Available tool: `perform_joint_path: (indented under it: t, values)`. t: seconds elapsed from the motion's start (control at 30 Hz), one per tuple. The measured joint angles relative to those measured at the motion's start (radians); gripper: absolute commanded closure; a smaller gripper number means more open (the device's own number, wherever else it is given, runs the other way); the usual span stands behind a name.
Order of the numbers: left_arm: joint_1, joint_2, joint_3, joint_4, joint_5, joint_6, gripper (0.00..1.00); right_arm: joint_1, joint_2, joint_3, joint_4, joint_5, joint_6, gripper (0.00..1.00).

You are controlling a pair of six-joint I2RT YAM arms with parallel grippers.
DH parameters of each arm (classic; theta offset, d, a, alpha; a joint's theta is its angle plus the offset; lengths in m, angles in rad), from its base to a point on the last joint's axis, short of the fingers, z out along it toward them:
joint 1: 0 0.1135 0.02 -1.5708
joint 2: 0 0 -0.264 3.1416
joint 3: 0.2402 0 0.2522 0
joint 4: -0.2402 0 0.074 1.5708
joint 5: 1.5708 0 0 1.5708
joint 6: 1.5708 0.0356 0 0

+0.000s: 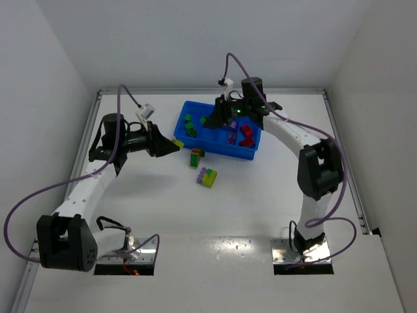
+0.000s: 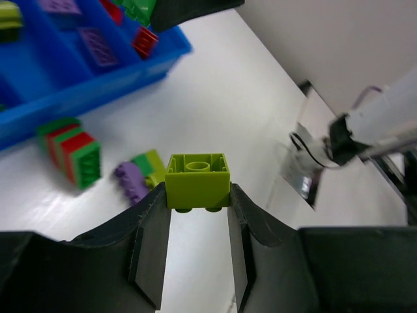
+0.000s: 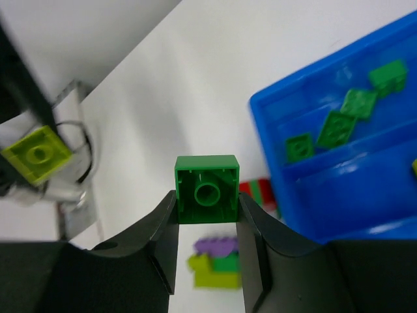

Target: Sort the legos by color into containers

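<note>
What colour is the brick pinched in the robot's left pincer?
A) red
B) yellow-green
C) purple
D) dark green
B: the left wrist view shows the left pincer clamped on a yellow-green brick, while the dark green brick sits in the right pincer.

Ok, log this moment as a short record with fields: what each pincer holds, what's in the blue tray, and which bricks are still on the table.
left pincer: shut on a yellow-green brick, beside the tray's left end
right pincer: shut on a green brick, over the tray in the top view
blue tray: green bricks in one compartment, purple bricks and red bricks in others
left on the table: red-and-green cluster; purple, green and yellow-green cluster
</note>
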Motion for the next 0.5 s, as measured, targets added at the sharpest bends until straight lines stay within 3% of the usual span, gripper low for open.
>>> perform_joint_path:
  t: [0.23,0.4,0.5]
  values:
    - [0.042,-0.051,0.008,-0.027,-0.127,0.005,1.00,0.083,0.295,0.336,-0.041,0.229,-0.018,0.93]
    - [0.049,-0.054,0.008,-0.051,-0.155,0.009,1.00,0.113,0.423,0.401,-0.070,0.337,-0.033,0.92]
    - [0.049,-0.054,0.010,-0.056,-0.163,0.009,1.00,0.118,0.495,0.443,-0.080,0.382,-0.037,0.82]
